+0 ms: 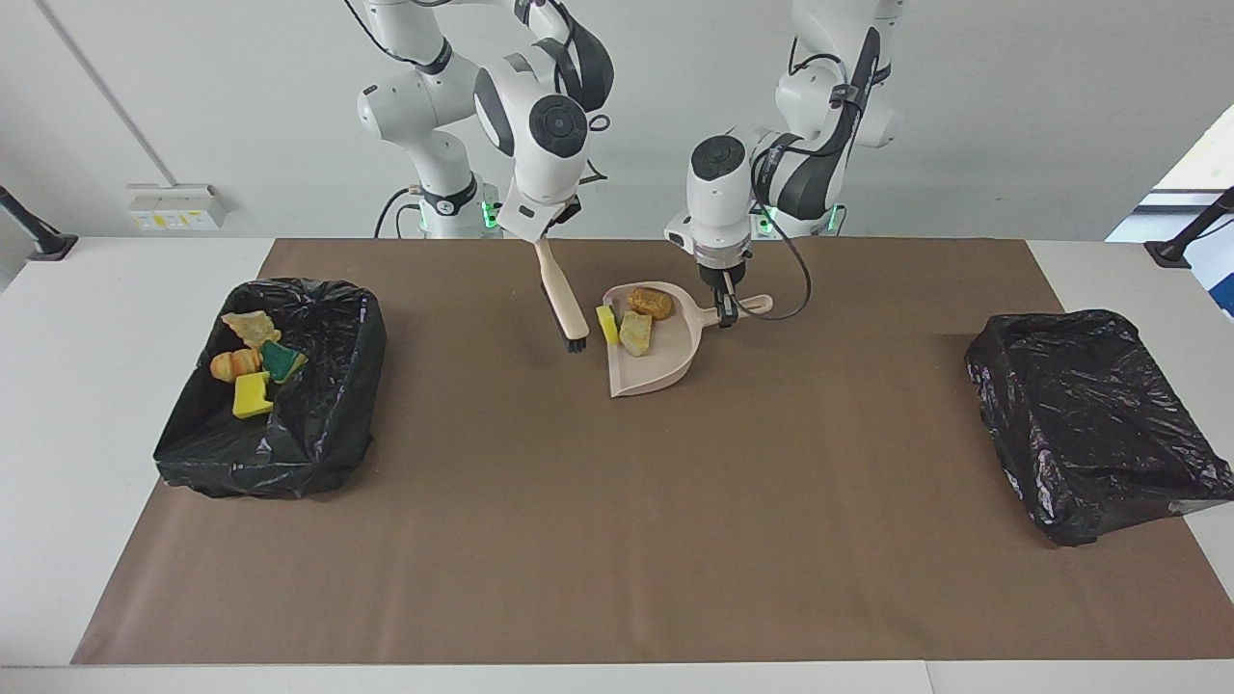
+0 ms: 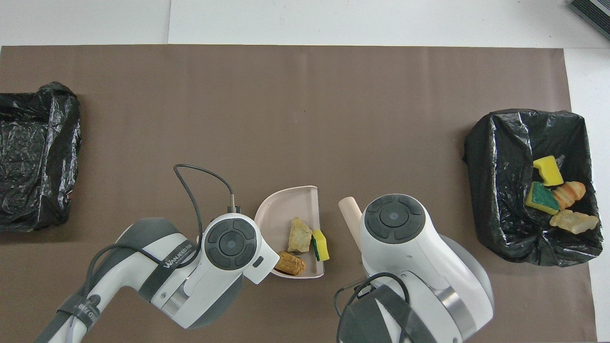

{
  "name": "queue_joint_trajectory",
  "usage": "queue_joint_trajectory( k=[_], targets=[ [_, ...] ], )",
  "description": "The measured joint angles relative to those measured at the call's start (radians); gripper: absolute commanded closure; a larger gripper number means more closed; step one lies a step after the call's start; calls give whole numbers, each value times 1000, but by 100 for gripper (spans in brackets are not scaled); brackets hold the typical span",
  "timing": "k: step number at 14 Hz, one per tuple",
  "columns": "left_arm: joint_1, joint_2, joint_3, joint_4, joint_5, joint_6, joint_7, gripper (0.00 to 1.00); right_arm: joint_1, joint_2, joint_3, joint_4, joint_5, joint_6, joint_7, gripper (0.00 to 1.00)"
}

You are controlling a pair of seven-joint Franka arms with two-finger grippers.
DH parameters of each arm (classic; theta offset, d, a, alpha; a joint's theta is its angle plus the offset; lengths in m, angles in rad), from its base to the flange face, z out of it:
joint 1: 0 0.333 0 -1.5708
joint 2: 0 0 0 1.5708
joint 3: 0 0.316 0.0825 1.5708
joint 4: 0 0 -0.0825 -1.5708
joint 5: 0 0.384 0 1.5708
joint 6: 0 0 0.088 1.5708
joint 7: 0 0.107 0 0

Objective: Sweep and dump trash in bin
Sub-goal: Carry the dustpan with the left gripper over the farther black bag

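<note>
left gripper has its fingers clamped on the dustpan handle, pan held up off the surface. three scraps sit in the pan just beside those fingers, toward the right arm's end: a yellow sponge bit at the pan's lip, a pale chunk and a brown chunk. four more scraps already lie in the bin at the right arm's end of the surface. the second bin at the left arm's end holds nothing i can see.

right gripper is clamped on the brush handle, bristles hanging below the fingers next to the pan's open edge, well above the surface.

risks: the sponge bit sits right at the lip, so any tilt toward the open edge probably drops it. the grip is on the thin handle, so the loaded pan may sag or twist. the brush is close enough to knock the pan.

facing view shows both grips and the bristles. in the overhead view the arm bodies cover both, but it shows the green face on the sponge bit and the pan's inside.
</note>
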Motion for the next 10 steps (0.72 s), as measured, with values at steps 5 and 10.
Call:
queue_joint_trajectory(
  k=[5,10],
  targets=[
    [111,-1,3,45,-31,17,180,100,-1,2,-1,5,-4,-3,1,100],
    [267,-3,7,127,-105,-8,377,100,-2,2,-2,5,-5,-3,2,100]
  ],
)
